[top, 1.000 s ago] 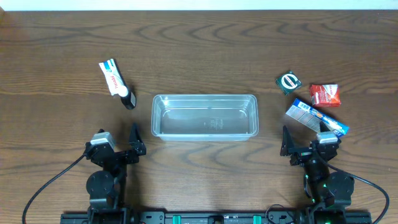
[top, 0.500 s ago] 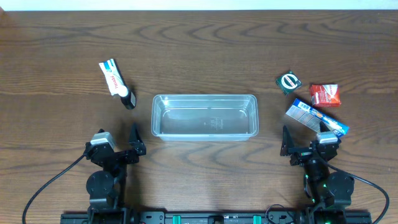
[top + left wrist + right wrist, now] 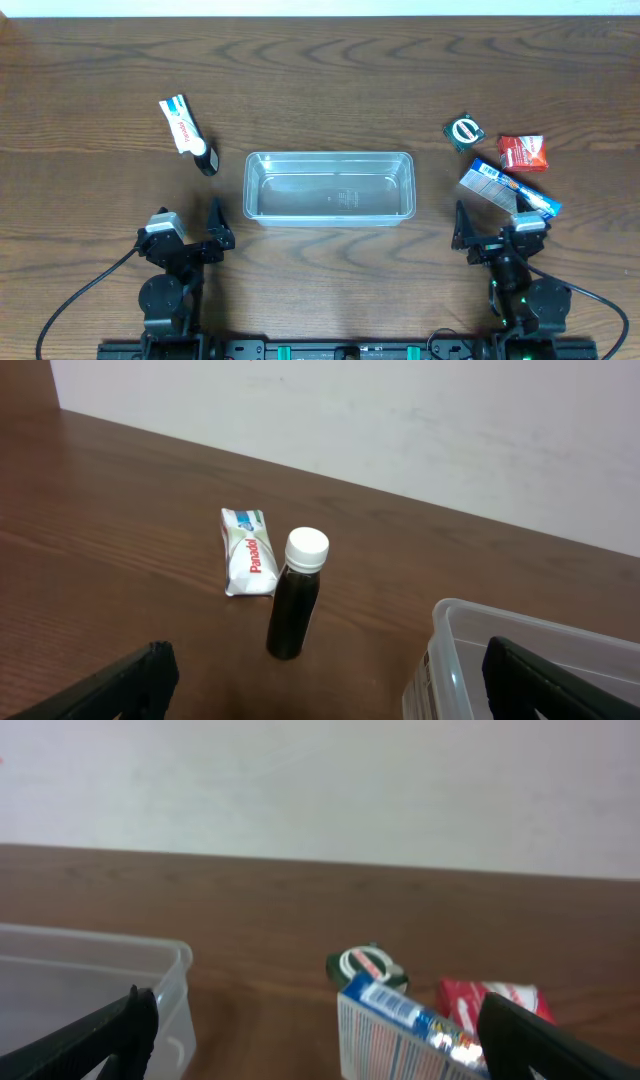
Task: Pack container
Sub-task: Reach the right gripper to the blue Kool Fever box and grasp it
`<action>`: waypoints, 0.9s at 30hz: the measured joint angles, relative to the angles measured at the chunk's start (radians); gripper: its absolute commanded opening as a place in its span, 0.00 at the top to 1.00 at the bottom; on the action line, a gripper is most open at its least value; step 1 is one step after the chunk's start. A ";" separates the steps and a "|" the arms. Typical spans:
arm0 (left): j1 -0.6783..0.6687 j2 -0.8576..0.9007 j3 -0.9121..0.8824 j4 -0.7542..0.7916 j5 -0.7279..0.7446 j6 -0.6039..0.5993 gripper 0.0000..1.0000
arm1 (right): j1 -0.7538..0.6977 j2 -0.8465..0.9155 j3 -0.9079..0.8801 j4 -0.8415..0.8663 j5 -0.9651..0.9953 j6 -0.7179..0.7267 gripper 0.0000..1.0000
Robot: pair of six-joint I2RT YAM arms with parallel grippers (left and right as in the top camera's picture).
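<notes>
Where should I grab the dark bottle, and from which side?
Grip the bottle around its dark body, below the white cap, coming in level from the robot's side. It stands upright, and the packet lies just behind it.

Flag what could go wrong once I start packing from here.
1. The bottle stands upright beside the Panadol packet; the left hand reaching for either could tip it.
2. The blue packet lies just ahead of the open right hand, so a forward sweep may shove it rather than grip it.
3. A nudge to the unheld container could slide it.
</notes>
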 measured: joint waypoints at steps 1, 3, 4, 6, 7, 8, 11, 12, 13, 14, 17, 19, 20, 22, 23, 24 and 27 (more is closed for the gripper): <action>0.000 0.000 0.000 0.000 0.000 0.000 0.02 | 0.000 0.001 0.000 0.021 0.000 0.000 0.01; 0.000 0.000 0.000 0.000 0.000 0.000 0.02 | 0.000 0.002 -0.001 0.081 0.001 0.001 0.01; 0.000 0.000 0.000 0.000 0.000 0.000 0.02 | 0.000 0.003 -0.001 0.120 0.001 0.002 0.01; 0.000 0.000 0.000 0.000 0.000 0.000 0.02 | 0.000 0.003 0.009 0.180 0.002 0.008 0.01; 0.000 0.000 0.000 0.000 0.000 0.000 0.02 | 0.000 0.004 0.022 0.177 0.003 0.011 0.01; 0.000 0.000 0.000 0.000 0.000 0.000 0.02 | 0.000 0.008 0.042 0.163 0.003 0.012 0.01; 0.000 0.000 0.000 0.000 0.000 0.000 0.02 | -0.013 0.069 0.150 0.076 0.003 0.012 0.01; 0.000 0.000 0.000 0.000 0.000 0.000 0.02 | -0.024 0.111 0.201 0.048 0.003 0.012 0.01; 0.000 0.000 0.000 0.000 0.000 0.000 0.02 | -0.034 0.151 0.247 0.027 0.004 0.011 0.01; 0.000 0.000 0.000 0.000 0.000 0.000 0.02 | -0.047 0.203 0.306 -0.003 0.003 0.011 0.01; 0.000 0.001 0.000 0.000 0.000 0.000 0.02 | -0.083 0.373 0.492 -0.139 0.004 0.023 0.01; 0.000 0.001 0.000 0.000 0.000 0.000 0.02 | -0.114 0.503 0.627 -0.263 0.002 0.047 0.01; 0.000 0.001 0.000 0.000 0.000 0.000 0.02 | -0.131 0.569 0.692 -0.317 -0.002 0.057 0.01; 0.000 0.001 0.000 0.000 -0.001 0.000 0.02 | -0.166 0.715 0.837 -0.445 -0.019 0.073 0.01; 0.000 0.001 0.000 0.000 0.000 0.000 0.02 | -0.179 0.776 0.901 -0.499 -0.032 0.078 0.01; 0.000 0.001 0.000 0.000 0.000 0.000 0.02 | -0.194 0.850 0.969 -0.554 -0.044 0.083 0.01; 0.000 0.001 0.000 0.000 0.000 0.000 0.02 | -0.219 1.004 1.115 -0.686 -0.076 0.092 0.01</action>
